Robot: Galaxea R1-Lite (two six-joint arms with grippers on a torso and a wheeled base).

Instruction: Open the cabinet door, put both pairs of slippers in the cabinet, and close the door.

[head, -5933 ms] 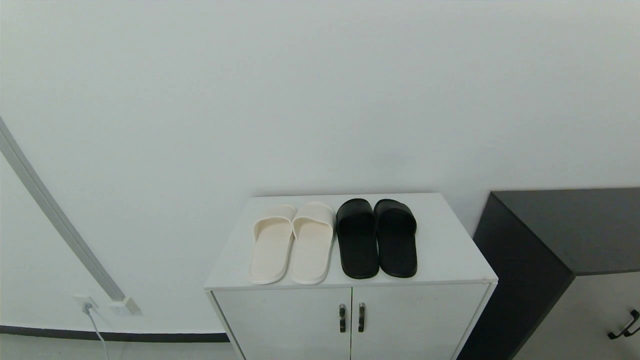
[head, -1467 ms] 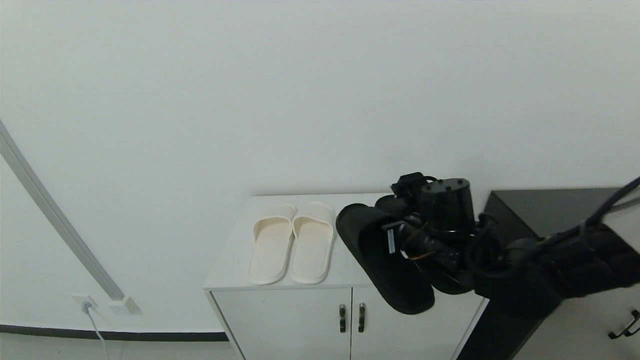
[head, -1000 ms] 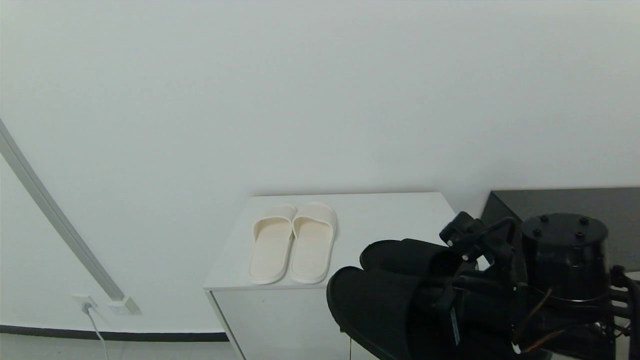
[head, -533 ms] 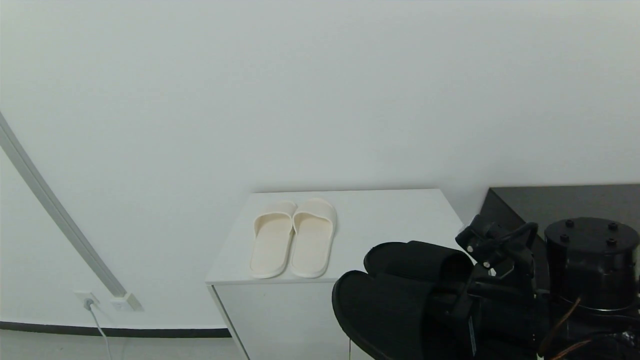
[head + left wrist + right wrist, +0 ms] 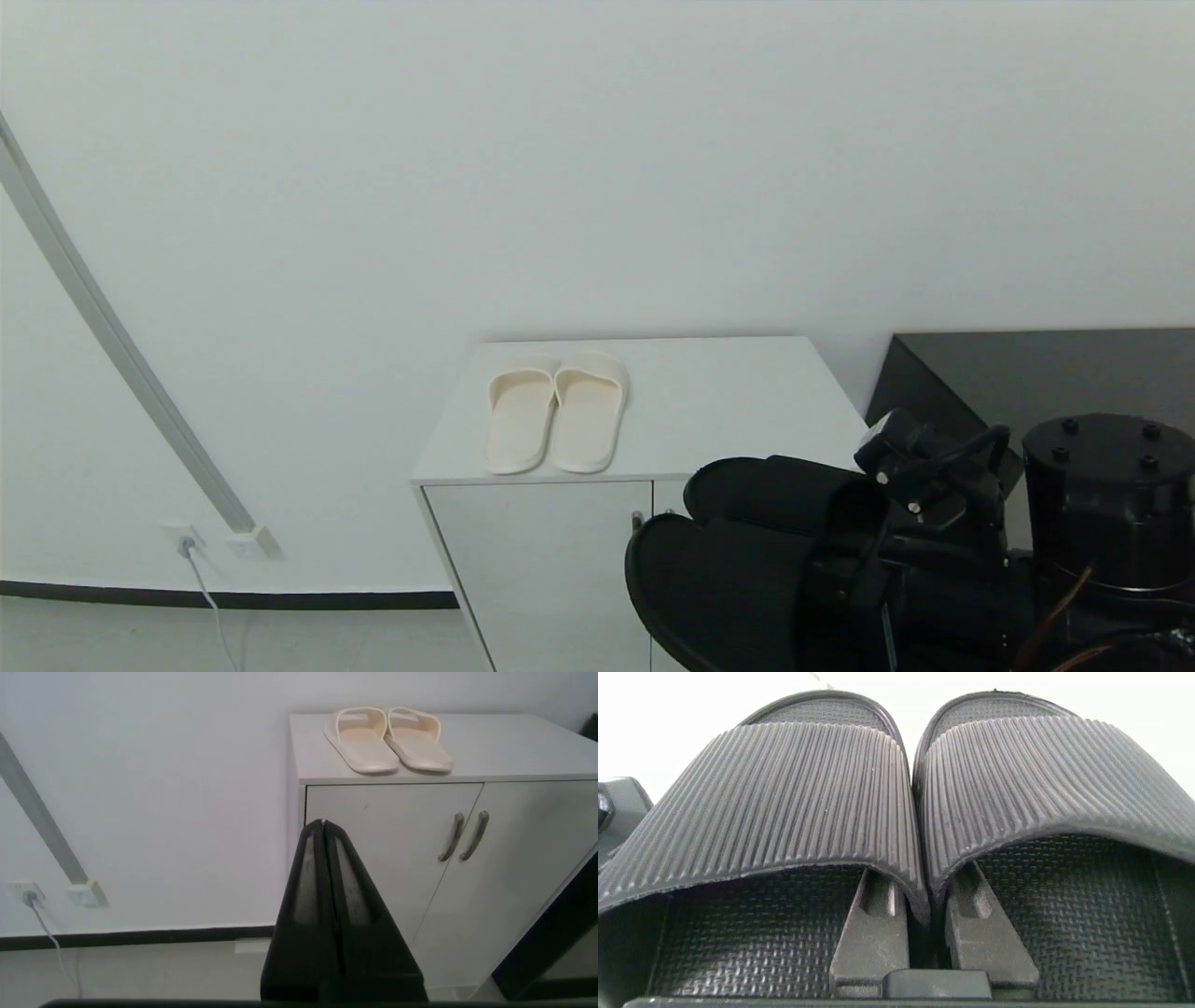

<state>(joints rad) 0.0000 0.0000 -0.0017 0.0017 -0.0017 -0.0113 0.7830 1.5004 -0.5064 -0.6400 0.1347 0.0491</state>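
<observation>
The right tool [image 5: 926, 922] is clamped on the black slippers [image 5: 747, 551]: one finger lies inside each shoe, under the ribbed strap, and the two pinch the neighbouring inner walls together. The pair hangs in the air in front of the cabinet's [image 5: 551, 560] right side, clear of its top. The shoes are side by side, long axes parallel and running straight out from the wrist, toes leading toward the robot's left. The left tool [image 5: 323, 887], lower and facing the cabinet front, has its fingers pressed together on nothing. Both doors are shut, and their handles [image 5: 464, 835] are untouched. The cream slippers [image 5: 555, 411] lie on the cabinet top, toes to the wall. Judged step: first pair picked up, door not yet opened. The next move calls for the free left tool to spread, take a handle and swing a door wide.
</observation>
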